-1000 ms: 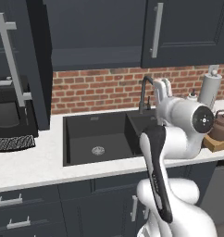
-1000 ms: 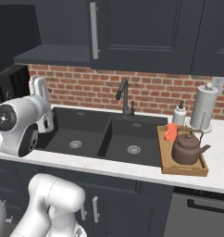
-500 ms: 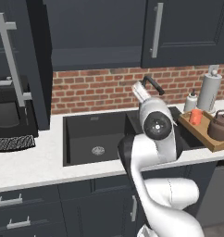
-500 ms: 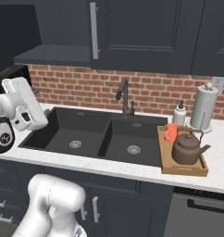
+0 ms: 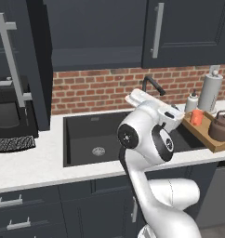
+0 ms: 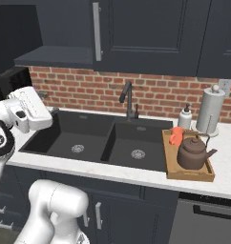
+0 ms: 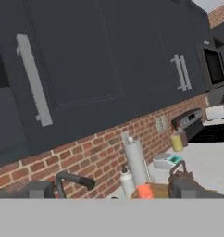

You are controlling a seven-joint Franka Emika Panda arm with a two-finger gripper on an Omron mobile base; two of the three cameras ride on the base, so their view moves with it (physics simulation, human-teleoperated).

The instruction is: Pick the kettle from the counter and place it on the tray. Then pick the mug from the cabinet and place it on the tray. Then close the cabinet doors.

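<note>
Hand view looks up along my hand (image 7: 109, 192): its two dark fingertips (image 7: 40, 190) stand wide apart with nothing between them, aimed at the closed cabinet door (image 7: 67, 60) with its long silver handle (image 7: 34, 79). Past them I see the black faucet (image 7: 72, 180), a white soap bottle (image 7: 127, 181), a paper towel roll (image 7: 136, 162) and the brick wall (image 7: 95, 155).

Both base views add what my own camera cuts off. On the white table (image 6: 222, 162) the wooden tray (image 6: 189, 174) sits just right of the black double sink (image 6: 108, 143). It holds the dark brown kettle (image 6: 194, 152) and, behind it at the far left corner, the orange-red mug (image 6: 176, 136).

From the left base view the left cabinet door (image 5: 16, 69) stands swung open, showing the cabinet (image 5: 95, 32) and its dark shelf (image 5: 95, 58); a black coffee machine (image 5: 9, 111) stands below that door.
</note>
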